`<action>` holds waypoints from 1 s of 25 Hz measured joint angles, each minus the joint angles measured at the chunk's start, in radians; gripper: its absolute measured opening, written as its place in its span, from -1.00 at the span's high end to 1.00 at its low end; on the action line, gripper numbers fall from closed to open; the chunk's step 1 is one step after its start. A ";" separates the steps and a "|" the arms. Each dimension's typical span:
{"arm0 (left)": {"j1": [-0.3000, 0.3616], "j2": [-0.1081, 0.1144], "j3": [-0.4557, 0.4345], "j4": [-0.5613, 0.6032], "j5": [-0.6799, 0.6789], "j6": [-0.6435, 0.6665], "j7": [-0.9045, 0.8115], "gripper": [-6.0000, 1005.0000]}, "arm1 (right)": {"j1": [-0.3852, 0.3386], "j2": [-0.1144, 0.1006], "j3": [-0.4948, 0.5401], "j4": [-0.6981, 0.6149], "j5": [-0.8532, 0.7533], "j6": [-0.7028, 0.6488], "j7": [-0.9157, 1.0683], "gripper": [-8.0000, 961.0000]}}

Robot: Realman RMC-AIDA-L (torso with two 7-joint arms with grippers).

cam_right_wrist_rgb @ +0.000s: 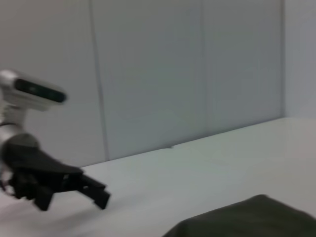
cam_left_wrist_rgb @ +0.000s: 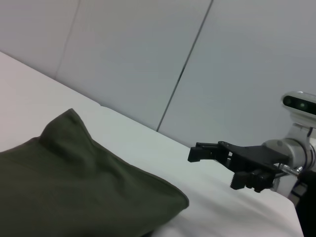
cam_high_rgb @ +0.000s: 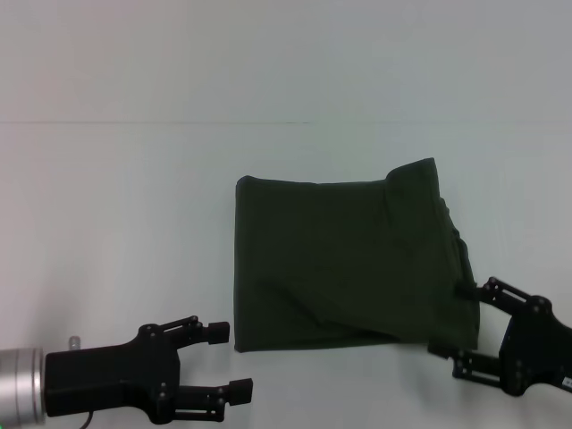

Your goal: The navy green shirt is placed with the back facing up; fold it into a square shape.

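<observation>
The navy green shirt [cam_high_rgb: 349,259] lies folded into a rough square on the white table [cam_high_rgb: 116,232], right of centre, with a plain side up. Its far right corner sticks out a little. My left gripper [cam_high_rgb: 230,360] is open just off the shirt's near left corner, apart from the cloth. My right gripper [cam_high_rgb: 454,320] is open at the near right corner, one finger by the right edge and one below the front edge. The left wrist view shows the shirt [cam_left_wrist_rgb: 74,182] and the right gripper [cam_left_wrist_rgb: 214,169] beyond its corner. The right wrist view shows the left gripper [cam_right_wrist_rgb: 94,190] and the shirt [cam_right_wrist_rgb: 256,219].
The table's far edge meets a pale wall [cam_high_rgb: 286,54]. White tabletop spreads to the left of and behind the shirt. The left arm's wrist camera shows in the right wrist view.
</observation>
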 joint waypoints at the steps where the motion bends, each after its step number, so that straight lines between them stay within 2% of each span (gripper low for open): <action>1: 0.000 -0.005 -0.002 0.000 0.000 -0.007 0.000 -0.89 | 0.001 0.002 0.014 0.008 0.003 0.012 -0.005 -0.56; 5: -0.003 -0.010 -0.001 0.002 0.000 -0.009 0.001 -0.89 | 0.052 0.001 0.027 0.052 -0.010 0.036 -0.012 -0.71; 9: 0.001 -0.005 0.014 0.009 0.009 0.010 0.003 -0.89 | 0.077 0.000 0.016 0.052 -0.064 0.034 -0.057 -0.84; 14: 0.018 0.007 0.009 0.013 0.030 0.006 0.006 -0.89 | 0.050 -0.005 0.016 0.042 -0.079 0.019 -0.075 -0.88; 20: 0.026 0.004 -0.004 0.014 0.060 -0.053 0.012 -0.89 | 0.003 -0.002 0.017 0.024 -0.107 0.034 -0.091 -0.88; 25: 0.026 0.001 -0.034 0.014 0.056 -0.052 0.013 -0.89 | -0.004 -0.003 0.025 0.023 -0.113 0.047 -0.092 -0.88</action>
